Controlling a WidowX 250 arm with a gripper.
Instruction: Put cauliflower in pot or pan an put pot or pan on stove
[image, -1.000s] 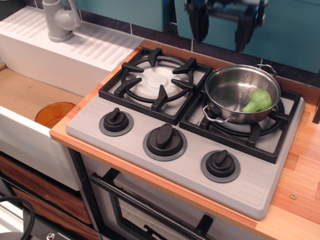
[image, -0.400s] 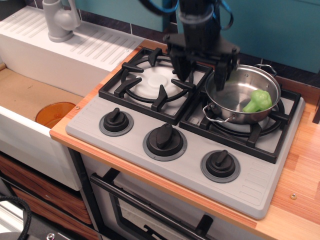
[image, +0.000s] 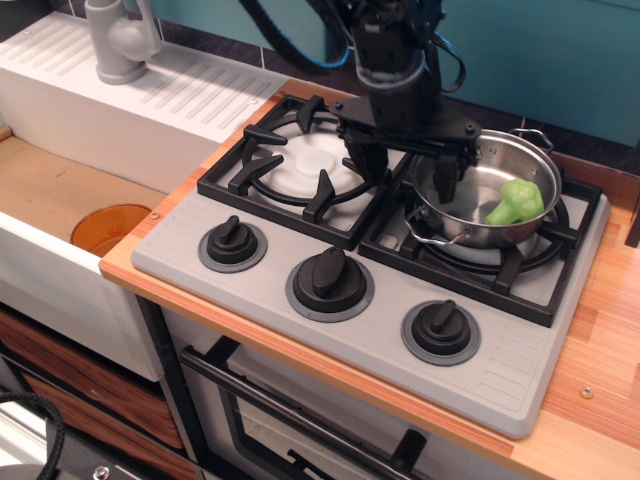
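The lime-green cauliflower lies inside the shiny steel pot, toward its right side. The pot stands on the right burner grate of the grey stove. My black gripper hangs open over the pot's left rim. One finger is outside the pot, above the left grate's edge. The other finger is inside the pot, above its floor. The jaws straddle the rim and hold nothing.
The left burner grate is bare. Three black knobs line the stove's front. A white sink block with a grey tap stands at the back left. An orange dish lies in the recess at the left.
The gripper has come down from the top of the view to the pot's left rim and sank a little lower over the last half second. The pot and cauliflower have not moved.
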